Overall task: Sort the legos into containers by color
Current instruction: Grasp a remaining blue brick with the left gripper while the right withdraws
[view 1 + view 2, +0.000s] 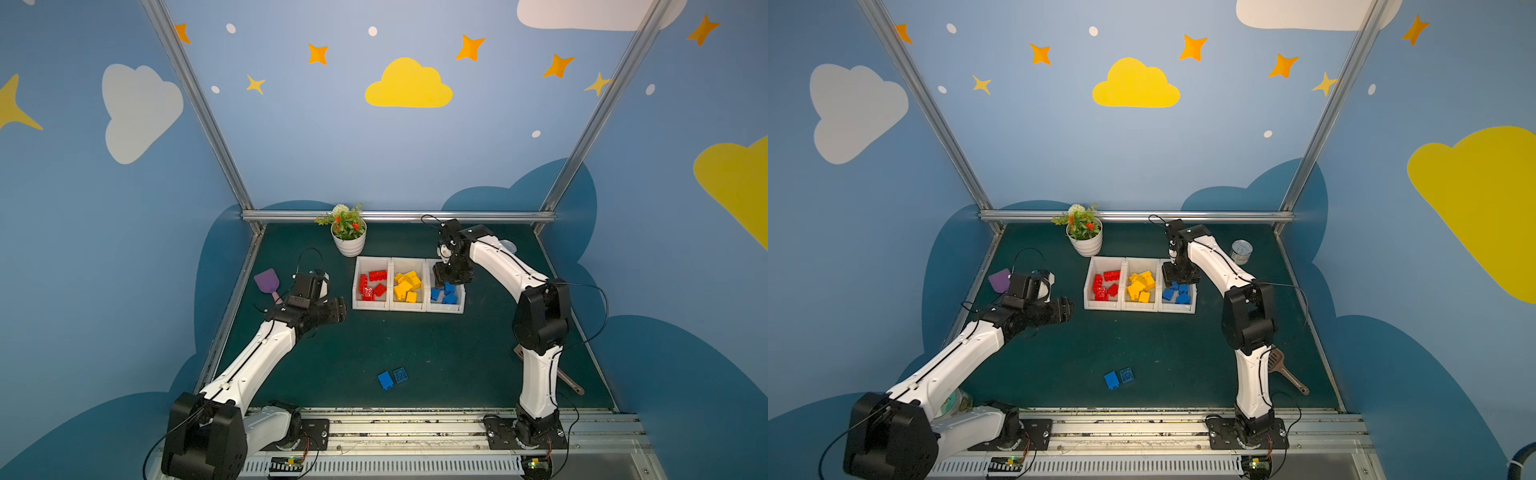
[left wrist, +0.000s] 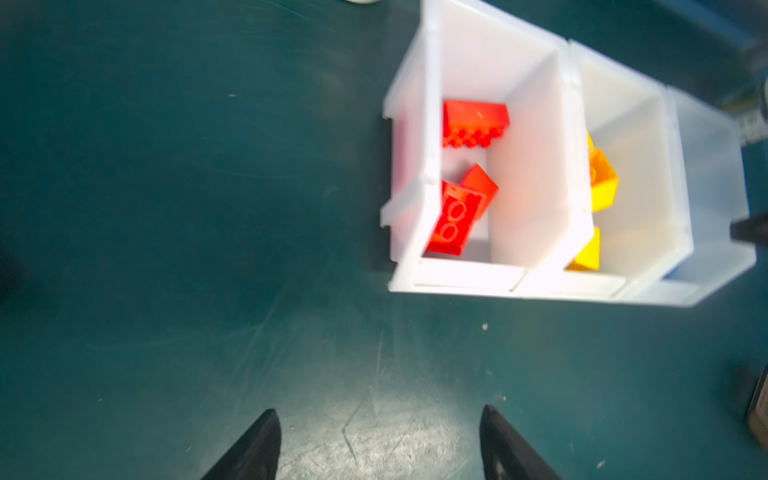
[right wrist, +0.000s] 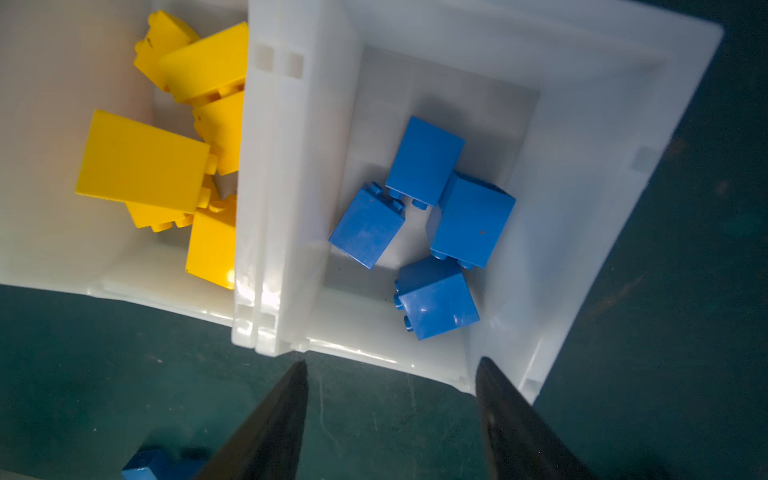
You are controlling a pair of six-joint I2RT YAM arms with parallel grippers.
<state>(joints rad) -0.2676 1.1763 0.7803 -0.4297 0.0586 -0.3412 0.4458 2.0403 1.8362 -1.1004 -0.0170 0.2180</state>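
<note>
Frankly, markings on the can (image 1: pixel 1241 252) are illegibly small.

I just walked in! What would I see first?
Three white bins mid-table jump out, holding red bricks, yellow bricks and blue bricks. Two loose blue bricks lie on the green table near the front, and the right gripper hangs open over the right-hand bin.

Bins (image 1: pixel 409 306) white; legos (image 1: pixel 407 284) red, yellow & blue; mat (image 1: pixel 436 353) dk green w/ pale scuffs.
</note>
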